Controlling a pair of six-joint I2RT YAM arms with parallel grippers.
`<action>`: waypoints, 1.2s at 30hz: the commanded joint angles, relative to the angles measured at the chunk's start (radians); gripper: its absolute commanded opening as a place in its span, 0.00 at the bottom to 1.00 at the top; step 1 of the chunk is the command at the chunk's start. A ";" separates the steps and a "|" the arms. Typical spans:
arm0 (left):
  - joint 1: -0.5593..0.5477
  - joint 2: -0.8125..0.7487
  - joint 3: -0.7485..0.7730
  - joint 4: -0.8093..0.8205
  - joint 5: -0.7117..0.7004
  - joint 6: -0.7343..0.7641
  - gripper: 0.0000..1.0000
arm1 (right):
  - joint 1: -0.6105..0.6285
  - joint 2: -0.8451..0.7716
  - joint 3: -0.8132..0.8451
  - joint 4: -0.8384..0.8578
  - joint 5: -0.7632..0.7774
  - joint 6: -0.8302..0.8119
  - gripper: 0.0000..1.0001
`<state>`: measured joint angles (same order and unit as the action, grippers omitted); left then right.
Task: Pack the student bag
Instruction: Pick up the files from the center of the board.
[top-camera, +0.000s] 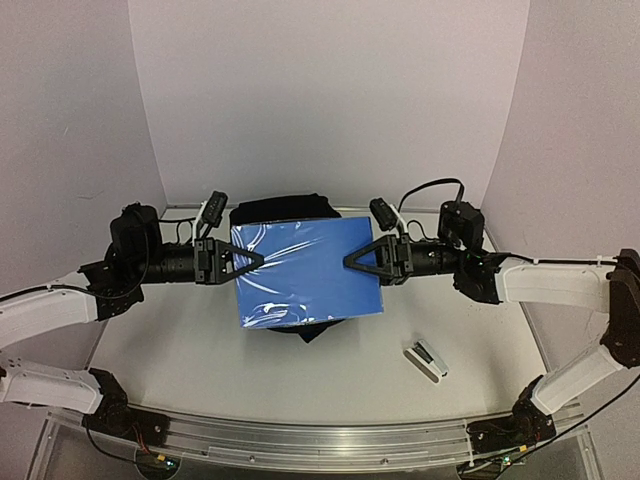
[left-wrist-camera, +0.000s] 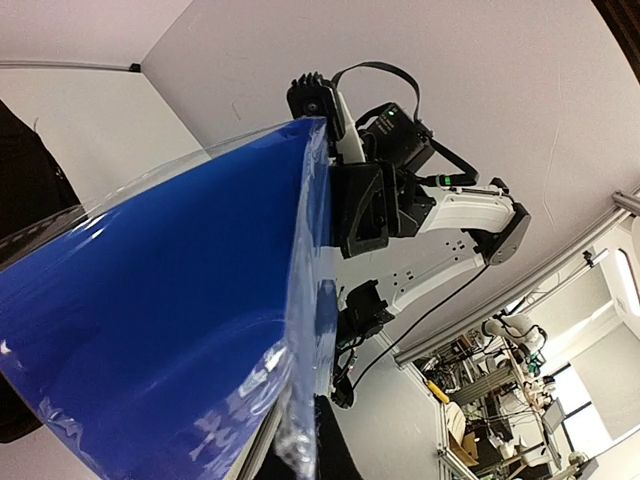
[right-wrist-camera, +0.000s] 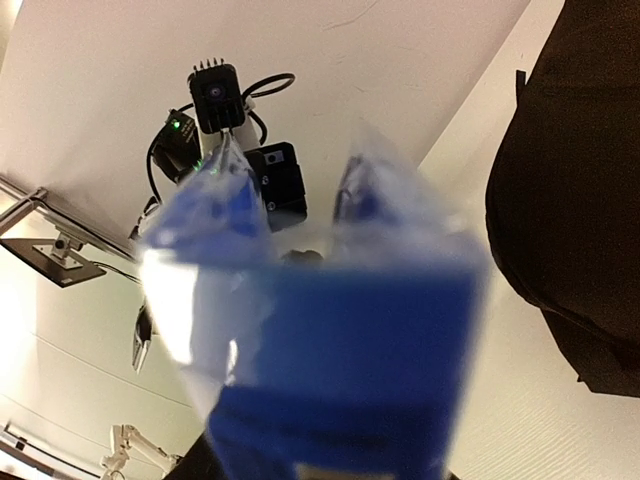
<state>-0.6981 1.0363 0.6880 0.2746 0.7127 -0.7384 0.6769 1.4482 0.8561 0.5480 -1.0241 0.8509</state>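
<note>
A flat blue pack (top-camera: 305, 270) in clear plastic wrap hangs level between both arms, above the student bag (top-camera: 280, 208), a black backpack that shows only at its far and near edges. My left gripper (top-camera: 258, 258) is shut on the pack's left edge. In the left wrist view the blue pack (left-wrist-camera: 150, 300) fills the left half, with a dark fingertip (left-wrist-camera: 338, 455) beside the wrap. My right gripper (top-camera: 350, 260) is closing on the right edge. In the right wrist view the blurred pack (right-wrist-camera: 350, 350) hides the fingers, and the black bag (right-wrist-camera: 570, 200) lies at the right.
A small white and grey stapler-like thing (top-camera: 426, 360) lies on the table at the near right. Pale walls close in the table on the left, back and right. A metal rail (top-camera: 320, 435) runs along the near edge.
</note>
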 joint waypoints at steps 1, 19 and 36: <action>0.011 0.029 0.056 0.046 0.007 -0.011 0.00 | 0.008 -0.045 -0.008 0.115 -0.024 0.049 0.34; 0.110 0.141 0.249 -0.593 -0.347 0.229 0.92 | -0.149 -0.188 -0.044 -0.069 0.507 -0.007 0.00; -0.235 0.514 0.436 -0.692 -0.652 0.721 0.97 | -0.190 -0.377 -0.008 -0.513 0.990 -0.135 0.00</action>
<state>-0.8686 1.4740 1.0452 -0.3640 0.2248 -0.1673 0.4911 1.0962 0.8716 0.0461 -0.0890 0.7181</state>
